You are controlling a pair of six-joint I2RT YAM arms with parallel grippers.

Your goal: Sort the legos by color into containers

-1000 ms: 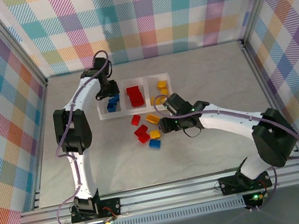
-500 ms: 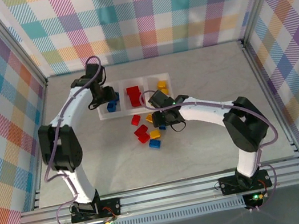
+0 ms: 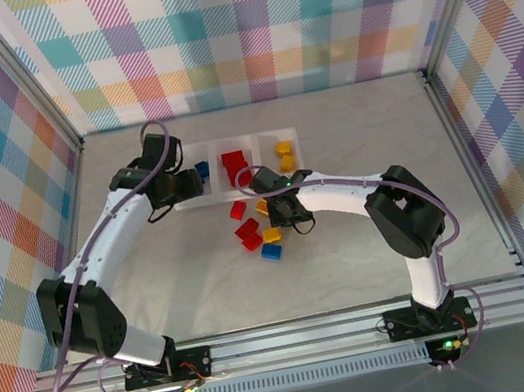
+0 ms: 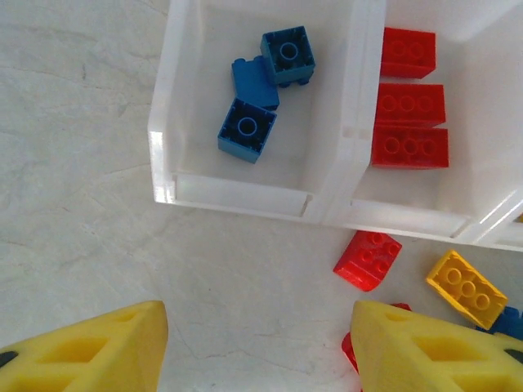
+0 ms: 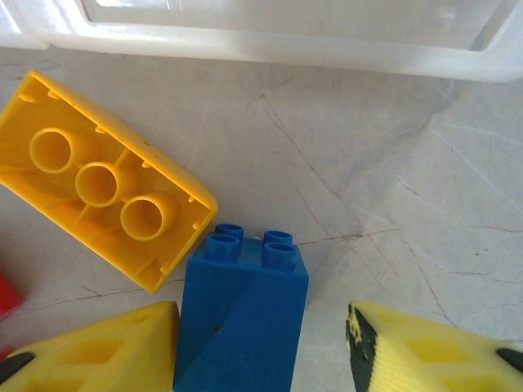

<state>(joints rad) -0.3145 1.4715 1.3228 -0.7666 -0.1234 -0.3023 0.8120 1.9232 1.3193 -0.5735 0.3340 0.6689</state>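
I see a blue brick (image 5: 241,327) lying on the tabletop (image 5: 392,204), with a yellow brick (image 5: 98,175) just beside it at 10 o'clock. My right fingers (image 5: 263,314) are spread either side of it, not pinching. The tray (image 4: 245,200) sits at 12 o'clock, with blue bricks (image 4: 261,90) and red bricks (image 4: 409,106) in neighbouring compartments. My left fingers (image 4: 257,327) are spread over bare tabletop.

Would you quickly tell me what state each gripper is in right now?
Left gripper: open, empty.
Right gripper: open around a blue brick, not gripping.
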